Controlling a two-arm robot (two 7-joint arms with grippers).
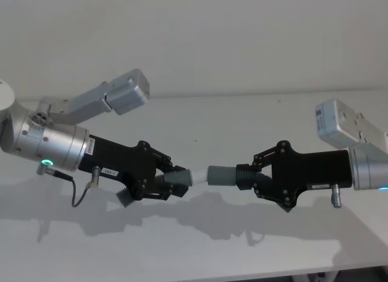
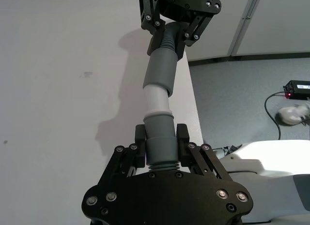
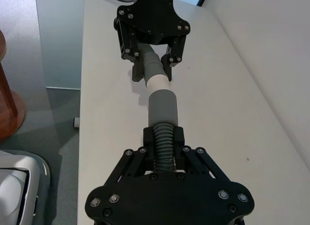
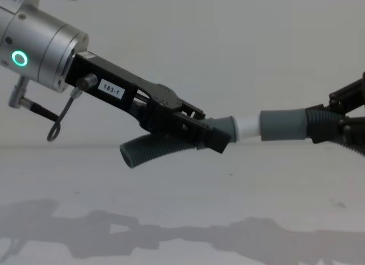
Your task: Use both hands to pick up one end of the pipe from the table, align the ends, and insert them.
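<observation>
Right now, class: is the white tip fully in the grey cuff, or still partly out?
Partly out. A band of white tip shows between the left hand piece and the cuff held by the right hand.

Grey floor [image 2: 232,94] beside a plain white wall [image 1: 242,39].

We are seeing two ribbed dark-grey hoses hanging above the table [image 1: 242,124]: the left hose [image 4: 171,144], white tip [image 4: 248,127] just meeting the right hose's [image 4: 296,125] grey cuff [image 1: 222,175].
</observation>
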